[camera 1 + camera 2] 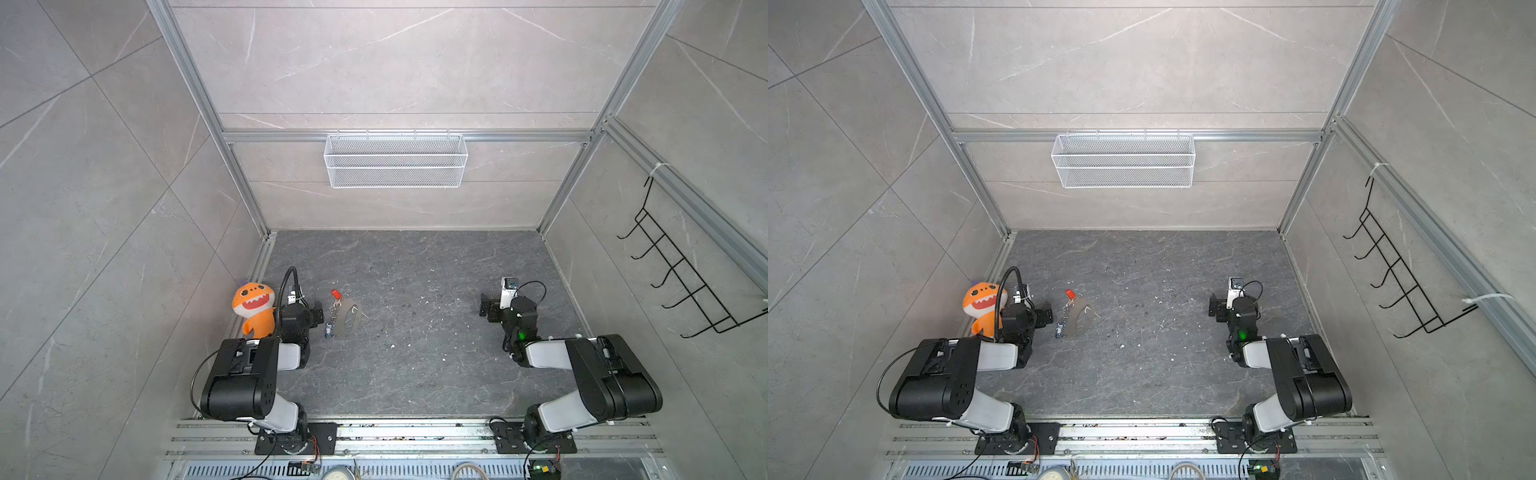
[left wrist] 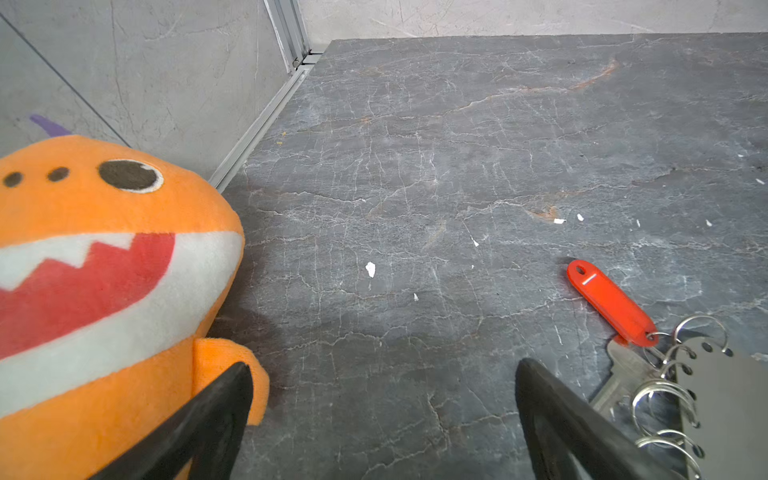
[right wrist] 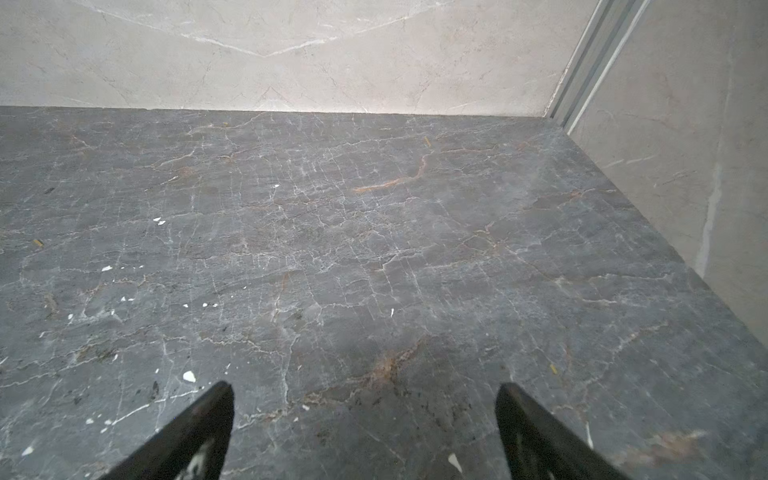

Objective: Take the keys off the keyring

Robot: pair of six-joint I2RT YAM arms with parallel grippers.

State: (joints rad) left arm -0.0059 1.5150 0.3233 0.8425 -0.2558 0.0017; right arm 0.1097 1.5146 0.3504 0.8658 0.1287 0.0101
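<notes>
Left gripper (image 2: 384,365): your jaws wide, empty; plush toy (image 2: 104,270) just beside one finger. Keyring (image 1: 348,319) with keys (image 2: 609,305) lies on the table (image 1: 415,374), near the other finger. Right gripper (image 3: 365,386): wide, empty, well apart.

Orange plush toy (image 2: 104,249), red key tag (image 2: 609,305), grey fob (image 2: 725,401), dark grey veined tabletop (image 2: 415,166)

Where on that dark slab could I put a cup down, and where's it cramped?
Free: the wide middle of the slab between the keyring and the right tool, plus the strip along the back wall. Crowded: the left edge, where plush toy, left tool and keyring sit close.
</notes>
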